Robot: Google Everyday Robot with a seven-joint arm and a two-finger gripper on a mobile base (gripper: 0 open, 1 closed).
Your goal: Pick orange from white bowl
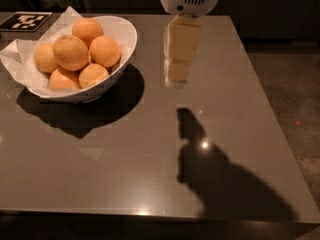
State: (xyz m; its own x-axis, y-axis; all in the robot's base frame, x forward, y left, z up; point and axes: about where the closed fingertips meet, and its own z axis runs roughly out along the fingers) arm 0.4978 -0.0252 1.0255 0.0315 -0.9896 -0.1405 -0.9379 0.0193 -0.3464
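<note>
The step in hand is judged to be the approach across the desk (125,174) toward the white bowl (128,38), which is set near the far left corner and lined with crinkled white paper (17,54). It is best done if the gripper (177,79) is carried leftward along the far edge at a height that clears the raised rim. It should then be centred over the orange (71,52) and lowered straight down. That fruit, the largest and most dimpled, is seated on top of the heap in the bowl's left half, pressed against the five smaller oranges (105,50). These should not be nudged, and the paper should not be caught. A roll is to be expected under an off-centre squeeze.

The gripper is hung above the desk near the middle of the far edge, right of the bowl and apart from it. Nothing is held or touched by it. Whether it is spread or closed cannot be told.
</note>
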